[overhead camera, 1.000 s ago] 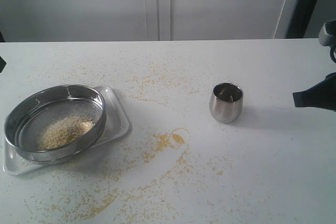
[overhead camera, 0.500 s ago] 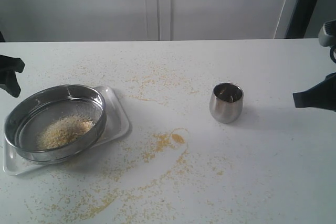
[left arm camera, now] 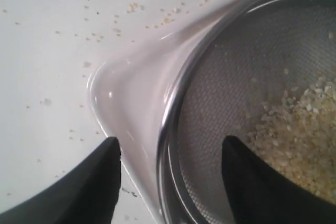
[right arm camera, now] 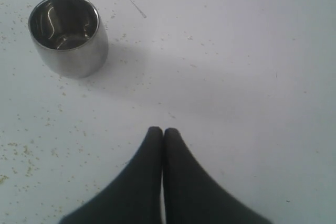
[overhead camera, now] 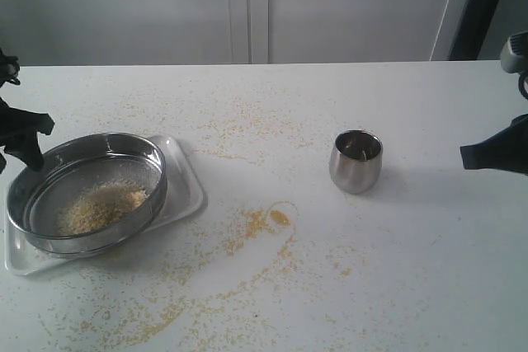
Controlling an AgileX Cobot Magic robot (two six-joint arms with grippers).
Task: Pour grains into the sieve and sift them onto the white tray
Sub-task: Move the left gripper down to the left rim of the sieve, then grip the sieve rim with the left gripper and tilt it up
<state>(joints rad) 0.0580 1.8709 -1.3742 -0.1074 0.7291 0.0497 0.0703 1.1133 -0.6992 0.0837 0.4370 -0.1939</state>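
The sieve (overhead camera: 157, 195) is seated on the white tray (overhead camera: 186, 191), with the grains (overhead camera: 99, 206) heaped on its mesh. The left gripper (left arm camera: 170, 145) is held with jaws apart astride the sieve's rim: one finger over the mesh, the other outside the tray's corner. The right gripper (right arm camera: 163, 132), jaws pressed together and empty, is kept well away from the sieve, beyond the upright steel cup (overhead camera: 355, 161). More grains are strewn over the surface (overhead camera: 396, 269) beside the sieve.
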